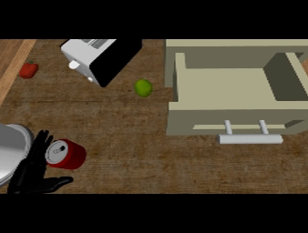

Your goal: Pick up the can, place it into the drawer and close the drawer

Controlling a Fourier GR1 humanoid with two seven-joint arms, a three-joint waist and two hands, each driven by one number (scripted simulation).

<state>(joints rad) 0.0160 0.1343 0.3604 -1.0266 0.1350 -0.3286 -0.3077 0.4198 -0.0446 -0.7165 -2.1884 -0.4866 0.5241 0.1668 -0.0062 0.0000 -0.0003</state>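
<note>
A red can (68, 154) with a silver top stands on the wooden counter at the lower left. My left hand (34, 170) is right beside it on its left, open, its straight fingers (42, 142) along the can's left side and its thumb (59, 182) pointing out below the can. The fingers do not curl round the can. The beige drawer (183, 84) stands pulled open at the upper right with nothing inside, its white bar handle (251, 139) facing me. My right hand does not show.
A white and black toaster (100, 57) lies at the top, left of the drawer. A green lime (143, 87) sits between toaster and drawer. A red pepper (29, 70) lies at the far left.
</note>
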